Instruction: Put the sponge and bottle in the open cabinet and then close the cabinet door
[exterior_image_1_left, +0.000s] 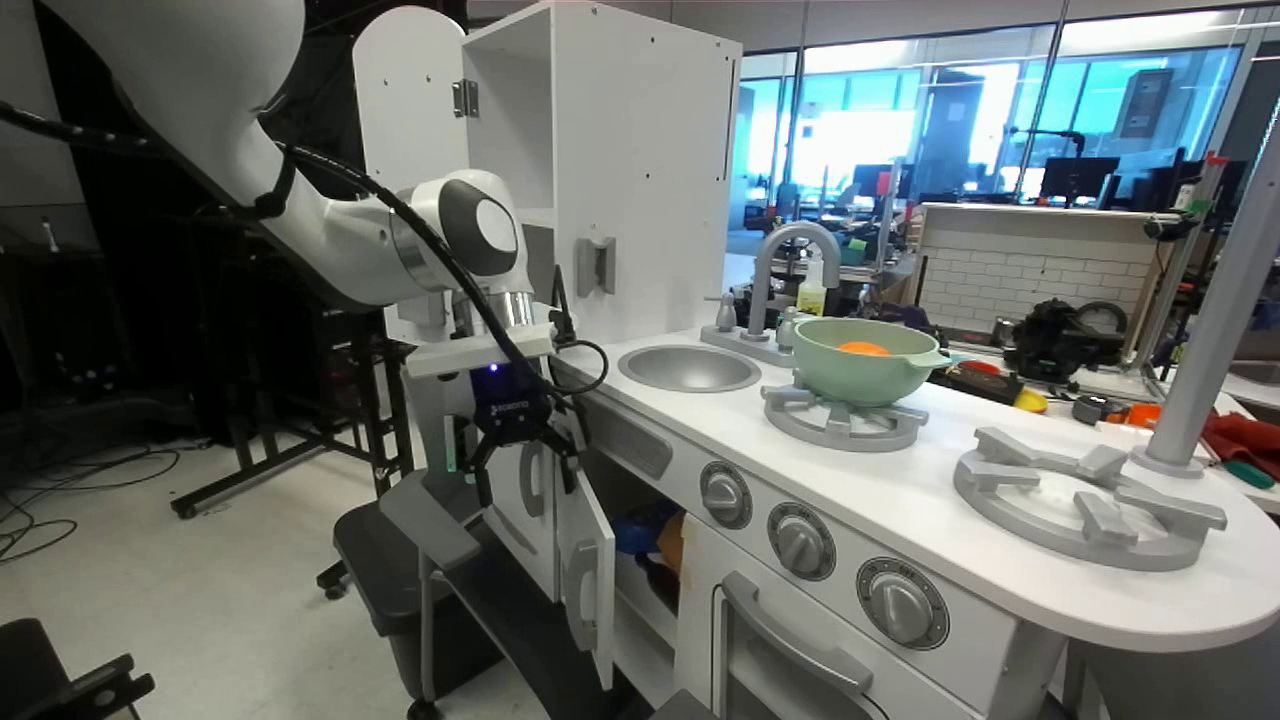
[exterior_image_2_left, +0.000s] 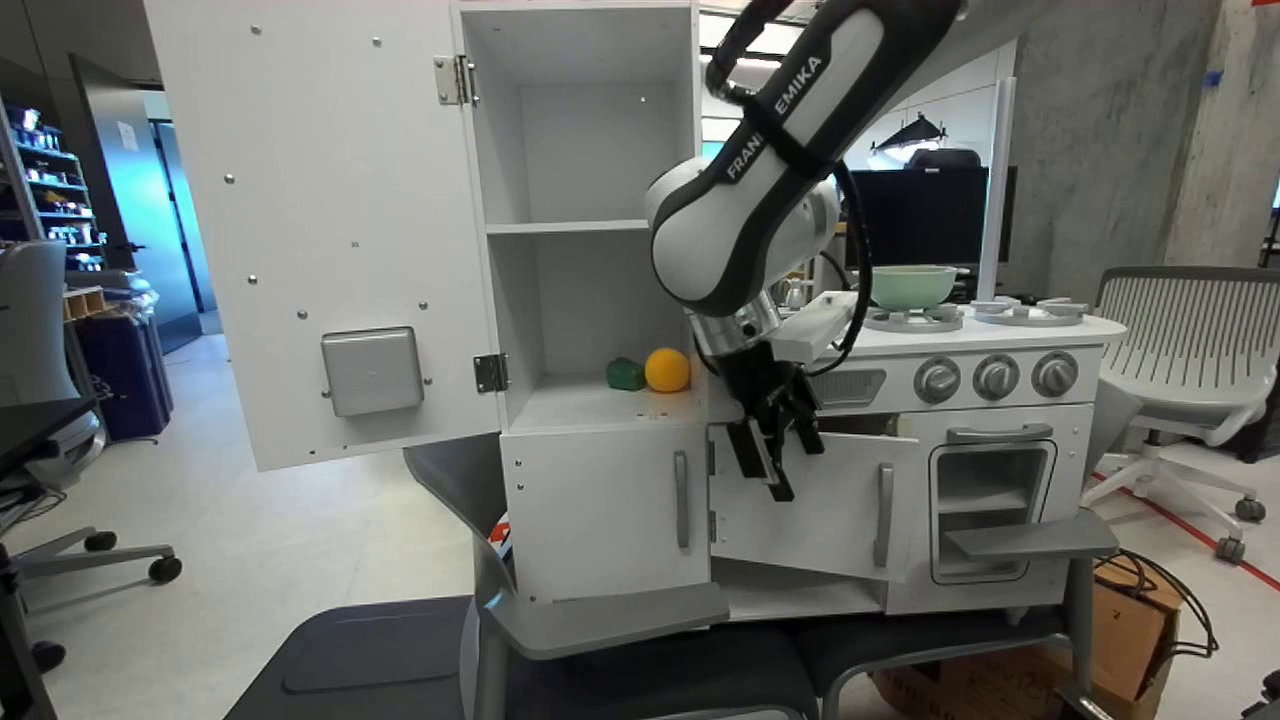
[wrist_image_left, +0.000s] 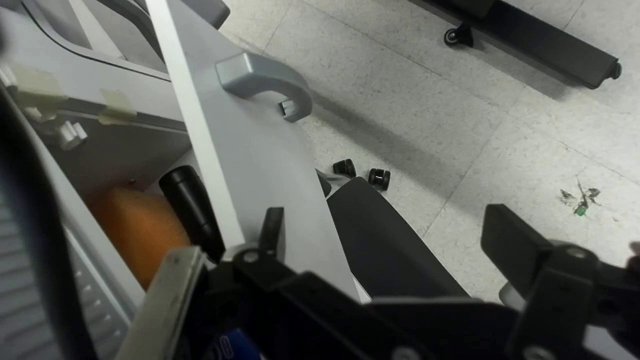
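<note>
The white cabinet door (exterior_image_1_left: 601, 520) stands ajar, hinged at its left in an exterior view (exterior_image_2_left: 840, 510). Its outer face and grey handle show in the wrist view (wrist_image_left: 250, 150). The orange sponge (wrist_image_left: 137, 227) and the black bottle (wrist_image_left: 192, 207) are inside the low white cabinet (exterior_image_2_left: 800, 598), behind the door. An exterior view shows the sponge (exterior_image_1_left: 671, 543) through the gap. My gripper (wrist_image_left: 382, 225) is open and empty, tilted down on the outer side of the door near its hinge side. It also shows in both exterior views (exterior_image_1_left: 527, 482) (exterior_image_2_left: 795, 468). I cannot tell whether a finger touches the door.
A blue item (exterior_image_1_left: 642, 528) lies inside the cabinet. Grey-black chairs (exterior_image_2_left: 640, 615) stand right below and before the cabinet. The counter edge (exterior_image_1_left: 760, 520) is above the door. The tall upper cupboard door (exterior_image_2_left: 330, 230) is open. A green bowl (exterior_image_1_left: 850, 370) stands on a burner.
</note>
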